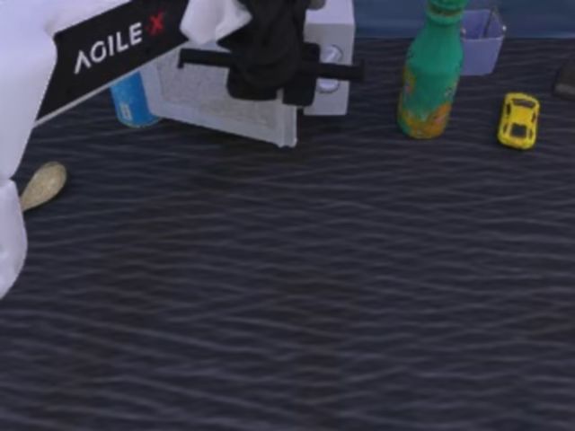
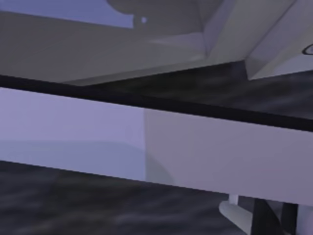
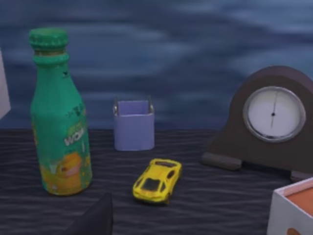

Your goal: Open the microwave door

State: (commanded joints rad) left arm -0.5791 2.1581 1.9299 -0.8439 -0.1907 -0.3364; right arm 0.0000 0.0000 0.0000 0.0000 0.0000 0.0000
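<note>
Your left gripper sits over the microwave at the far left-centre of the table, with its black cross-bar spanning the appliance's front. You cannot tell from any view whether it is parted or closed, nor whether it touches the panel.

The microwave door stands swung outward from the body: in the top view its mesh face runs at an angle, the free edge toward the table's middle, the hinge side toward the left. The control strip with round knobs stays with the body, just right of the gripper. The left wrist view is filled by pale panels and a dark edge at close range.

A blue can stands behind the door's left end. A tan spoon lies near the left edge. Right of the microwave: a green bottle, a lilac box, a yellow toy car.

Your right arm is out of the top view; its wrist camera also shows a mantel clock.
</note>
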